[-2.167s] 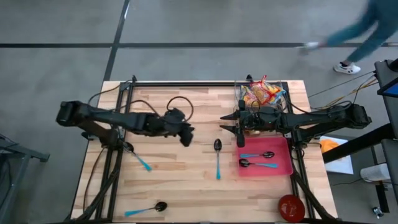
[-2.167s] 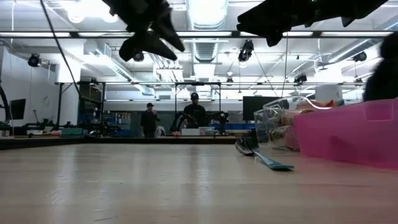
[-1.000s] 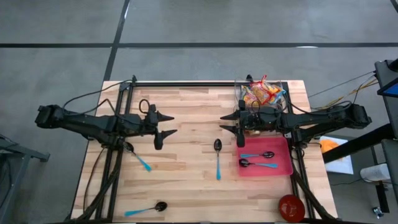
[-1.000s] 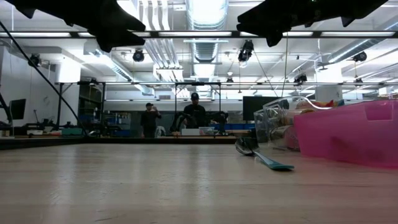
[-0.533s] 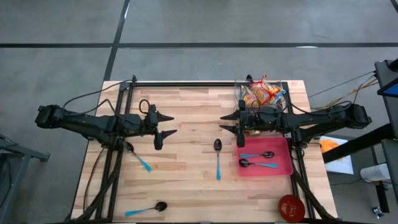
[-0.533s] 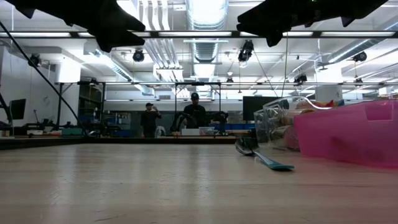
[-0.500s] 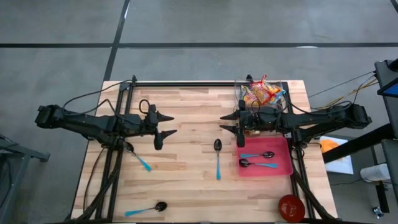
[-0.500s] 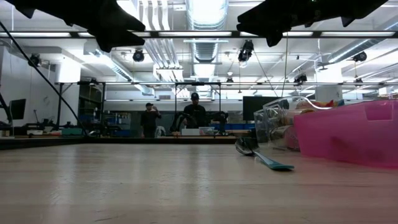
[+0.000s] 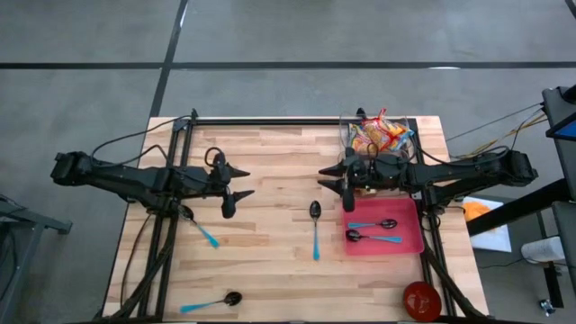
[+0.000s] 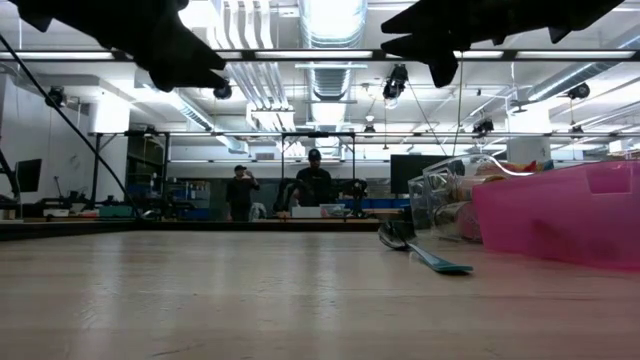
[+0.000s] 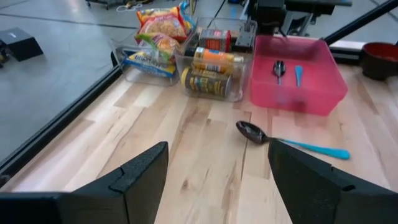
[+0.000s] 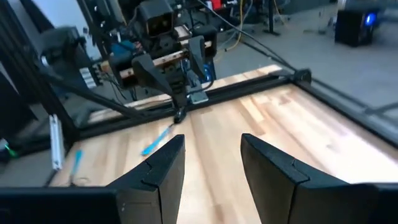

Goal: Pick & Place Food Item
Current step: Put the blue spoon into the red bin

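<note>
Left tool (image 9: 236, 184), released and empty, has shifted sideways above the worktop (image 9: 279, 252); right tool (image 9: 335, 181), also released, unchanged.

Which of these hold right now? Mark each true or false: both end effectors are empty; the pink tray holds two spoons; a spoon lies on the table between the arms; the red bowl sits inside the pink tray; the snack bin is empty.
1. Left end effector and right end effector are empty: true.
2. The pink tray holds two spoons: true.
3. A spoon lies on the table between the arms: true.
4. The red bowl sits inside the tray: false; it stands on the table, apart from the tray.
5. The snack bin is empty: false; it holds packets.
</note>
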